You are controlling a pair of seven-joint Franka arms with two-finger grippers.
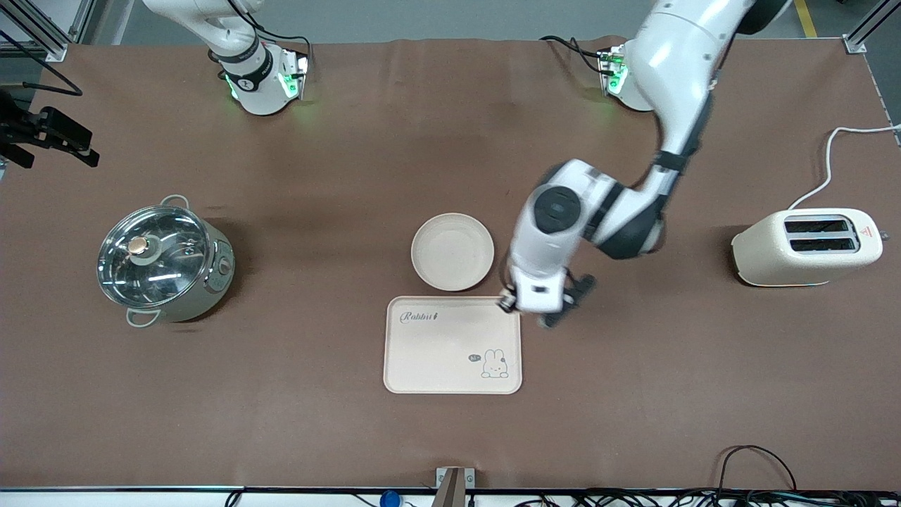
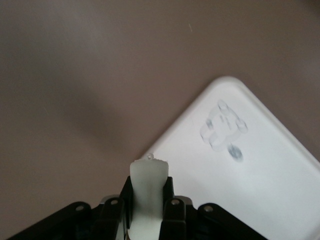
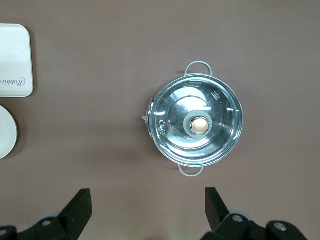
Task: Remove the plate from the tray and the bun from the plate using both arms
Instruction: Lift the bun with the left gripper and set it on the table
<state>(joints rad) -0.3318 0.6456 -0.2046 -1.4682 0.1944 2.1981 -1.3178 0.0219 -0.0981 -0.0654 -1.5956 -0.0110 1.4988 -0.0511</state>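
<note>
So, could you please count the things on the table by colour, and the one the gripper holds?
Cream: 4: plate, tray, toaster, and the bun held in the shut left gripper
Silver: 1: pot with glass lid
Total: 5

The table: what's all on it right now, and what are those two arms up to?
plate: one, cream, bare, on the cloth beside the tray
tray: one, cream, nearer the front camera than the plate
bun: one, pale, in the left gripper
pot: one, steel, glass lid, toward the right arm's end
toaster: one, cream, toward the left arm's end
left gripper: shut on the bun, over the tray's edge
right gripper: open, waiting above the pot
</note>
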